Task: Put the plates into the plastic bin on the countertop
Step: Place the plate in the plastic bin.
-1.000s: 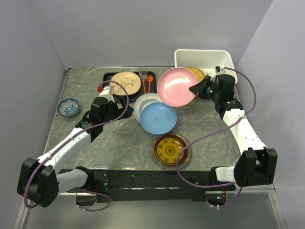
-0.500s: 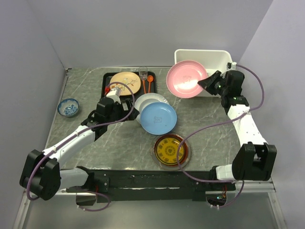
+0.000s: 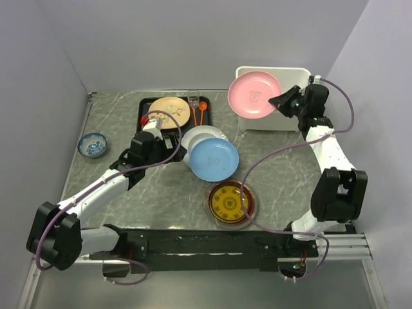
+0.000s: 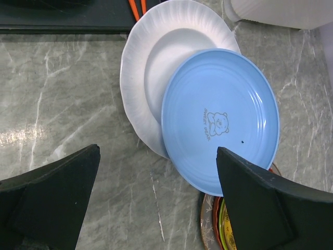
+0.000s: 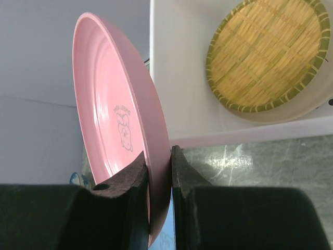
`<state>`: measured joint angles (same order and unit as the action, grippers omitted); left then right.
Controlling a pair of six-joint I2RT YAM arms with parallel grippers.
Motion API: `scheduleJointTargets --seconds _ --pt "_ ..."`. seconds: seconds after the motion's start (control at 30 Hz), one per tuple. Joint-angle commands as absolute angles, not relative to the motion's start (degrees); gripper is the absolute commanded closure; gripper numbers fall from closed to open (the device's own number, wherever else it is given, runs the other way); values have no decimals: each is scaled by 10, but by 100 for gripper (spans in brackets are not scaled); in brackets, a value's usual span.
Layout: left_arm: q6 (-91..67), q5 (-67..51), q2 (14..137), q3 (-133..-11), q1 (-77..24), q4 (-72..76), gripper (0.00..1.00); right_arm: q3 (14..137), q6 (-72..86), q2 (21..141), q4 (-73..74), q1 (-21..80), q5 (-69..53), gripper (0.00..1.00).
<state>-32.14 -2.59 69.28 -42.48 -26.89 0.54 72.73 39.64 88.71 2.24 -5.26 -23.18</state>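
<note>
While the right end effector (image 3: 278, 102) clamps the pink plate (image 3: 255, 95) by its rim, tilted on edge at the white bin (image 3: 302, 72) in the upper right, seemingly to slip inside, the left end effector (image 4: 157, 156) hangs wide open above the blue plate (image 4: 221, 120) on the surface (image 3: 283, 174).

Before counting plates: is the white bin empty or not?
Not empty: a round woven plate with a green rim lies inside the bin, as the right wrist view shows.
</note>
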Motion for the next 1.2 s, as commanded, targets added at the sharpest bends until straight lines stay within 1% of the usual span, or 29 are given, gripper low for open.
scheduleJointTargets --seconds 0.0,0.2,0.63,0.83,1.17 --pt "-323 -18 679 -434 -272 11 1 769 423 908 -35 -62 -235 100" --pt "-326 -7 677 -432 -272 3 1 778 425 918 -44 -64 -207 100" --pt "-317 -25 685 -445 -272 -16 1 782 442 925 -53 -78 -174 100" --pt "-317 -41 681 -446 -272 -18 1 814 442 945 -30 -87 -162 100" --pt "-312 -30 686 -450 -272 -32 1 887 453 1005 -13 -103 -158 100"
